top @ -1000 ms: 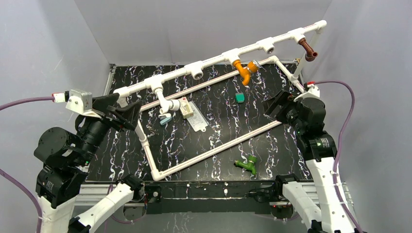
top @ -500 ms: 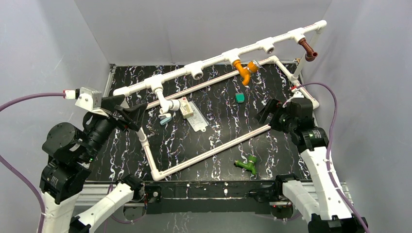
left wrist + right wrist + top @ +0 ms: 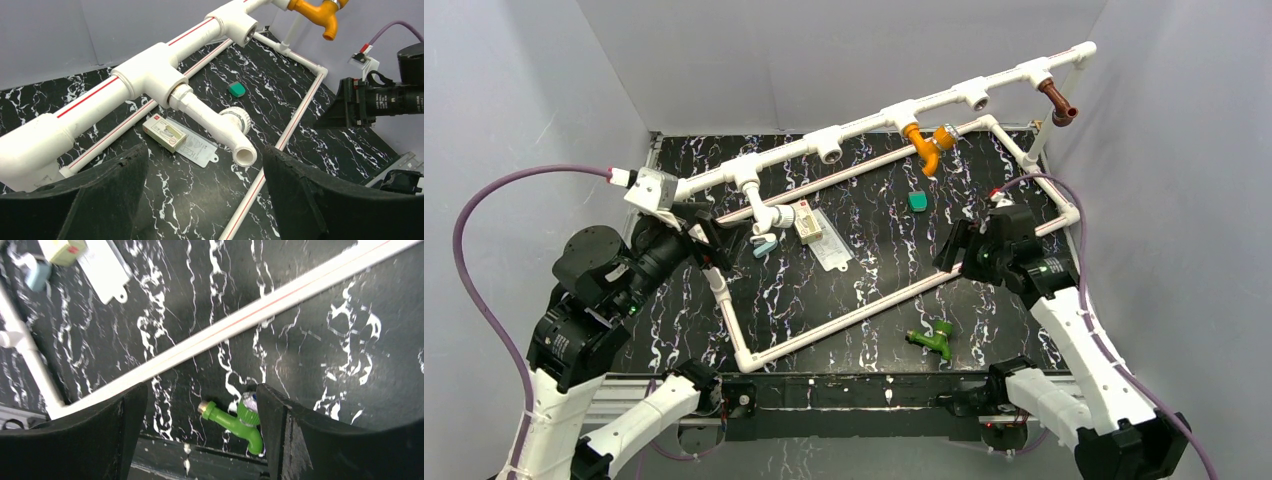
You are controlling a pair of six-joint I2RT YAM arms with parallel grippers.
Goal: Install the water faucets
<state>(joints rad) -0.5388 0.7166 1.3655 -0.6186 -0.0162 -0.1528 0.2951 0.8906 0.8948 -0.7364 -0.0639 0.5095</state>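
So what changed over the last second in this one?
The left fingers swung right, closing in on the white faucet on the pipe. The right fingers came left and nearer, and now hang open over the loose green faucet. Nothing was taken hold of. The green, white, orange faucet and brown faucet and the pipe stayed put.

- Desk [image 3: 874,270]: black marble-look top, white veins, smooth, faint sheen.
- Pipe [image 3: 145,75]: white plastic, smooth, glossy.
- Green faucet [image 3: 227,418]: glossy moulded plastic.
- Orange faucet [image 3: 316,7]: glossy plastic.
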